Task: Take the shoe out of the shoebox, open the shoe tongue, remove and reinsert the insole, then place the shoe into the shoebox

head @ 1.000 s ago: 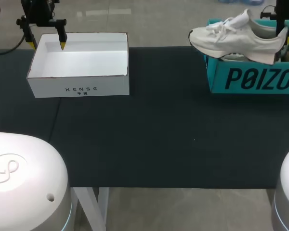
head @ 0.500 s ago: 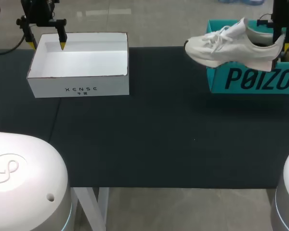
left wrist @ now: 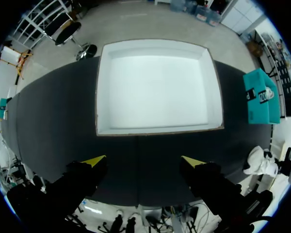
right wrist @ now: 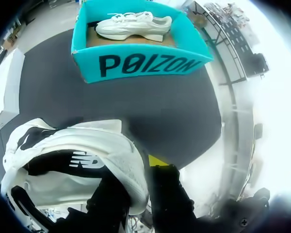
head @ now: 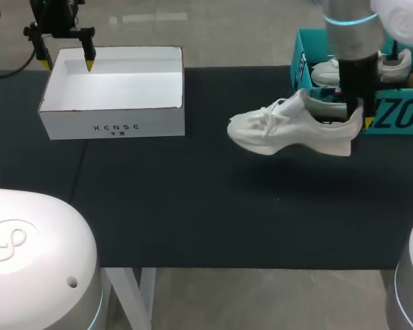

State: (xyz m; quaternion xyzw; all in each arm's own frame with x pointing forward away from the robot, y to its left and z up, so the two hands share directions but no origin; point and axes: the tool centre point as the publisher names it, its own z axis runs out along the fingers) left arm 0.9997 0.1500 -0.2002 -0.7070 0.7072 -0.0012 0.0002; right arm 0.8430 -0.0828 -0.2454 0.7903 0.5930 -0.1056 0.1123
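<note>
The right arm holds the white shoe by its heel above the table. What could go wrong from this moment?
1. The right gripper pinches only the heel rim of the shoe, and the whole toe part sticks out to one side. The shoe may swing or slip out.
2. The heel hangs close to the front wall of the teal box. A sideways move might knock the box, which holds a second shoe.
</note>
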